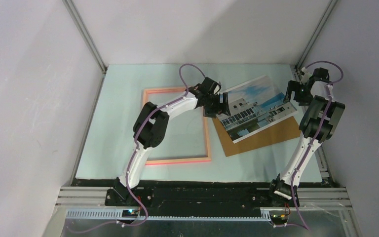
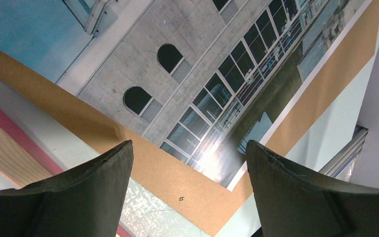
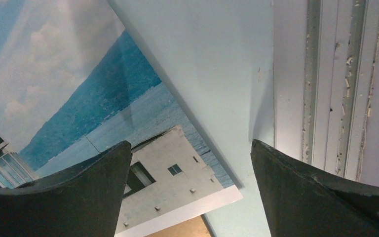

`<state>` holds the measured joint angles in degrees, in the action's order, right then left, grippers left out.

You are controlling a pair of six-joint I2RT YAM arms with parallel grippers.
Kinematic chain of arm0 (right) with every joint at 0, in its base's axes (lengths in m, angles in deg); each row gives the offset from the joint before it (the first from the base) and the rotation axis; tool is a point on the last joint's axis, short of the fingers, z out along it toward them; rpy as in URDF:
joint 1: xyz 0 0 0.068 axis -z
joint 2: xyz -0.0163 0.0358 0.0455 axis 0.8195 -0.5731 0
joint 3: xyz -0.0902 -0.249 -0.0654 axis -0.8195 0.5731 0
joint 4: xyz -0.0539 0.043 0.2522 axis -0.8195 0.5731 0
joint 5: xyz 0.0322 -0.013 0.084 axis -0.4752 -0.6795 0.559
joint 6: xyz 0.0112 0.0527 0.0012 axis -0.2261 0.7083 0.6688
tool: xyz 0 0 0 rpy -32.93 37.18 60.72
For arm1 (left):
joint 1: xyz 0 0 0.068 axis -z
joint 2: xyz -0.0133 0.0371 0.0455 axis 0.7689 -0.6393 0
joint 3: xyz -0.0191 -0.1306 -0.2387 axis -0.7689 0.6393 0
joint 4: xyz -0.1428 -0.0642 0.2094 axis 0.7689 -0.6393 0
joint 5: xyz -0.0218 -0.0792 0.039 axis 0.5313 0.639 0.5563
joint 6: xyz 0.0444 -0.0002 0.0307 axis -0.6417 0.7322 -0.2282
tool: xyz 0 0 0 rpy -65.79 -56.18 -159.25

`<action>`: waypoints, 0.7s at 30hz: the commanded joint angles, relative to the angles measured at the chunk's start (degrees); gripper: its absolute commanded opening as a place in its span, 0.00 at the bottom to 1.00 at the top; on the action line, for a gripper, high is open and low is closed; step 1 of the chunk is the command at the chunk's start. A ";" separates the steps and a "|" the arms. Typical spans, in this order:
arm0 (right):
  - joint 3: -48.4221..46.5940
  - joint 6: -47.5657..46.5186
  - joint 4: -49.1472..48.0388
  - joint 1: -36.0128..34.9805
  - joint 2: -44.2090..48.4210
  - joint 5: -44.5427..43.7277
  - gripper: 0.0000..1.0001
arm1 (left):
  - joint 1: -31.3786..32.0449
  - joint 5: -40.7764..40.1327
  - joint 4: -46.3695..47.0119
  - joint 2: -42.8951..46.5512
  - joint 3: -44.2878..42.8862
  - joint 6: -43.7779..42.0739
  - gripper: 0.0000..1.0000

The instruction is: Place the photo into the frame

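The photo (image 1: 256, 104), a building against sky and sea, lies picture-up and skewed on a brown backing board (image 1: 269, 137) at the right middle of the mat. The salmon-bordered frame (image 1: 177, 161) lies flat to its left, partly under my left arm. My left gripper (image 1: 221, 105) is open and empty over the photo's left edge; its wrist view shows the photo (image 2: 202, 74), the board (image 2: 177, 177) and the frame's pink border (image 2: 19, 136) below the open left gripper (image 2: 190, 153). My right gripper (image 1: 295, 97) is open and empty over the photo's right corner (image 3: 79, 98); the jaws (image 3: 191, 148) straddle that corner.
The pale green mat (image 1: 123, 98) covers the table. Metal rails run along the right edge (image 3: 335, 89) and the near edge (image 1: 202, 195). White walls close in the left, back and right sides.
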<state>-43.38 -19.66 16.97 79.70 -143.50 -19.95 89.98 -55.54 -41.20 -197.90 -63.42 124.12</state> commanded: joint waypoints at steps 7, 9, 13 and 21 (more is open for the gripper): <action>-7.09 -2.76 4.92 -0.28 -4.15 4.41 0.93 | 1.01 -0.34 0.66 -0.52 2.39 1.56 0.87; -6.78 -3.66 5.35 -0.58 -4.30 6.12 0.93 | 1.05 -0.30 0.68 -0.49 3.04 1.57 0.87; -6.47 -5.05 6.99 -0.84 -4.31 9.91 0.92 | 1.06 -0.39 0.68 -0.16 4.08 1.29 0.87; -6.11 -6.43 13.10 -0.01 -4.17 17.76 0.88 | 1.13 -1.05 1.00 0.72 5.53 0.72 0.87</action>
<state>-48.25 -24.86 24.23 79.42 -146.67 -8.43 90.38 -55.62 -38.73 -197.70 -60.27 124.76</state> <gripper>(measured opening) 0.890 0.870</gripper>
